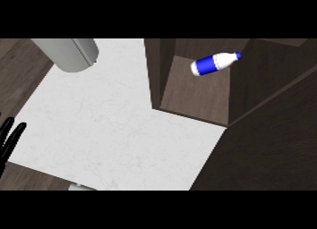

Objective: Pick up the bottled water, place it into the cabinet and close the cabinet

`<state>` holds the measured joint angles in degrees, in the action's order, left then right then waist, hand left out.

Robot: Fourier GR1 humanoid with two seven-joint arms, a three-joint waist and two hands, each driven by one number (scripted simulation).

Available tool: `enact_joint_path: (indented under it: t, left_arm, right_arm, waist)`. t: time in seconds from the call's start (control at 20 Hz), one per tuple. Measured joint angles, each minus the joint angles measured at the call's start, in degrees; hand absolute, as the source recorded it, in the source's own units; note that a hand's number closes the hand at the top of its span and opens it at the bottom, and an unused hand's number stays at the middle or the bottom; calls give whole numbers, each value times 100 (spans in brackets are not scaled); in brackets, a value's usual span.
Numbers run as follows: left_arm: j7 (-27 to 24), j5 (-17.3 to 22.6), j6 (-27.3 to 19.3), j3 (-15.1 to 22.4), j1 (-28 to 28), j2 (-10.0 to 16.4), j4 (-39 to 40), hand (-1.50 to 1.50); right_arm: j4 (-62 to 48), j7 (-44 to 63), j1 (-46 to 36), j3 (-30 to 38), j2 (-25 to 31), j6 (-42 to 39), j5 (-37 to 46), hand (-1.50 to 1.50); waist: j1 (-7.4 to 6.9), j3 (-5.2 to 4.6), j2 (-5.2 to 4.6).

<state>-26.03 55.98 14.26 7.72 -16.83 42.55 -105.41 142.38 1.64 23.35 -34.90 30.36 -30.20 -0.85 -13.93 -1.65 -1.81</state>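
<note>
**Left hand (2,138) idle at the edge, bottle (215,63) already in the cabinet (194,100)**

The left hand stands at the view's left edge, low down, with fingers straight and pointing up, open and holding nothing; it looks at rest, not reaching; the right hand shows nowhere. A grey cylindrical object stands on the table in the top left corner.

The bottle lies on its side inside the open cabinet, on the shelf's floor near the back, free of any hand; its long axis runs from lower left to upper right, with the blue cap at the upper right end and the blue band towards the lower left. From the left hand it lies up and far to the right, well apart, with the whole pale table between them.

Judging by this, the placing is done and only the closing is left; so the relation that matters is hand to door, not hand to bottle. The broad dark panel (280,134) at the right, slanting out from the cabinet's near corner, is probably the open door; it lies farther from the left hand than the bottle does, on the robot's right side; the right arm would seem better placed to swing it shut.
</note>
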Motion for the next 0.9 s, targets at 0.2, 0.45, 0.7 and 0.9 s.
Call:
enact_joint_path:
  t: [0.2, 0.45, 0.7, 0.9]
  left_arm:
    - [15, 38, 37, -56, 41, 38, 27, -150]
    - [30, 110, 104, -122, 61, 76, 71, -150]
    - [27, 142, 158, -178, 94, 104, 101, -150]
    - [29, 160, 223, -191, 146, 122, 86, -150]
  right_arm:
    - [-8, 70, -191, 14, 45, -78, -15, 150]
    - [-27, 153, -314, 18, 2, -117, -36, 150]
    - [-64, 192, -293, 15, -89, -126, -119, 150]
    - [-147, 172, -293, 31, -150, -169, -315, 150]
  waist:
    - [20, -8, -1]
    - [34, -15, -26]
    - [-16, -16, -100]
    - [-161, -1, -198]
